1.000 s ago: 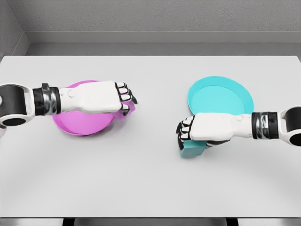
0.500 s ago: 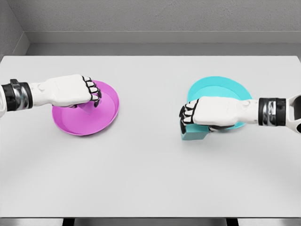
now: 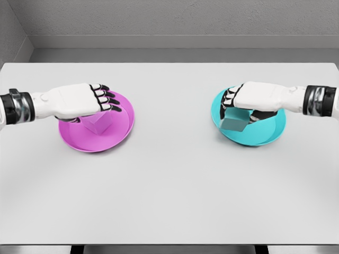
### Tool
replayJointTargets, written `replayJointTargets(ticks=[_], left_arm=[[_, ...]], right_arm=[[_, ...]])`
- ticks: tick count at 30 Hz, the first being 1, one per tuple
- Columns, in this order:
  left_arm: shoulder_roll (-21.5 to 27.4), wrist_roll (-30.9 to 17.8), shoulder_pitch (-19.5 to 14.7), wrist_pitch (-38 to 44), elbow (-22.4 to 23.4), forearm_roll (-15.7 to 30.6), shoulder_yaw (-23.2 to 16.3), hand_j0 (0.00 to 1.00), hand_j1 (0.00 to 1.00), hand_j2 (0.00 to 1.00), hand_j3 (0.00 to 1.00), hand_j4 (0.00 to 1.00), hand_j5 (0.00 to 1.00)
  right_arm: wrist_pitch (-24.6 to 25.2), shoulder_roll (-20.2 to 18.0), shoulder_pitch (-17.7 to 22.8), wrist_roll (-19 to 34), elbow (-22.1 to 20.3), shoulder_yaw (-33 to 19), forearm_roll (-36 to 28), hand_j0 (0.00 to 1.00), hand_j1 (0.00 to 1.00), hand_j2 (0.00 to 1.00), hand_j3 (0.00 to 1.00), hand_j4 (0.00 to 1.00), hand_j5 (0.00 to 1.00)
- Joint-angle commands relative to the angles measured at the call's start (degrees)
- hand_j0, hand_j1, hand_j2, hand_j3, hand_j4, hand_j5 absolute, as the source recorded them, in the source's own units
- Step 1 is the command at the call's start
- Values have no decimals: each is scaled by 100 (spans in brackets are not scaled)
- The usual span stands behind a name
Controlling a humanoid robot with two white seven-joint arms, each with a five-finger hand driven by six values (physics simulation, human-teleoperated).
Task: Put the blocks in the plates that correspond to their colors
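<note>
Black-tipped fingers (image 3: 108,99) of left hand (image 3: 79,101) spread and relaxed, gripping nothing, above magenta block (image 3: 97,124) resting inside magenta plate (image 3: 123,127): release judged complete. Right hand (image 3: 259,98) fingers (image 3: 229,99) curled on teal block (image 3: 233,123), held tilted over teal plate (image 3: 265,138); contact with plate not determinable. Matching colours explain both positions. Grey surface (image 3: 169,185) beneath.

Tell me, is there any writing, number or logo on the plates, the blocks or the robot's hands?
None can be read. The pink plate, the pink block, the teal plate, the teal block, the left hand, the right hand and the table all show plain surfaces, with no words, numbers or signs.
</note>
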Motion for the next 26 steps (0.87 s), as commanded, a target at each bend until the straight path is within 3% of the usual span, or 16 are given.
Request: replayJointTargets(ticks=[1,5,8,12,13,14,17,23,25,26], left_arm=[[87,4,9,9,1,387,107,100,100,100,100,100,100],[245,4,140,9,247,835,274,100,100,100,100,100,100],[404,4,659,9,247,1002,1039,100,100,100,100,100,100],[536,4,729,9,326,1169,1162,100,100,100,100,100,100],[571,4,800,9,318,1178,1214,100,100,100,100,100,100],[571,-5,879,9,318,1213,1346,100,100,100,100,100,100],[641,-14,1125,9,291,1231,1390,100,100,100,100,100,100],[632,-22,1178,9,247,1231,1469,100,100,100,100,100,100],[641,-119,1222,9,151,1231,1469,100,100,100,100,100,100],[632,-145,1239,9,124,1231,1469,100,100,100,100,100,100]], right_arm=[[19,71,0,-5,540,-160,-33,50,50,50,50,50,50],[19,80,-17,-5,927,-169,2,50,50,50,50,50,50],[19,115,-18,-5,1033,-230,11,50,50,50,50,50,50],[19,150,-18,-5,1042,-230,2,52,52,52,52,52,52],[19,150,-18,-5,1042,-230,-42,81,81,81,81,81,81],[19,150,-9,-5,1015,-230,-77,100,100,100,100,100,100],[19,150,-9,-5,971,-230,-77,100,100,100,100,100,100],[19,98,-17,-5,945,-248,-77,100,100,100,100,100,100],[19,36,70,-5,725,-626,-77,100,100,100,100,100,100],[19,-174,70,-5,515,-696,-77,100,100,100,100,100,100]])
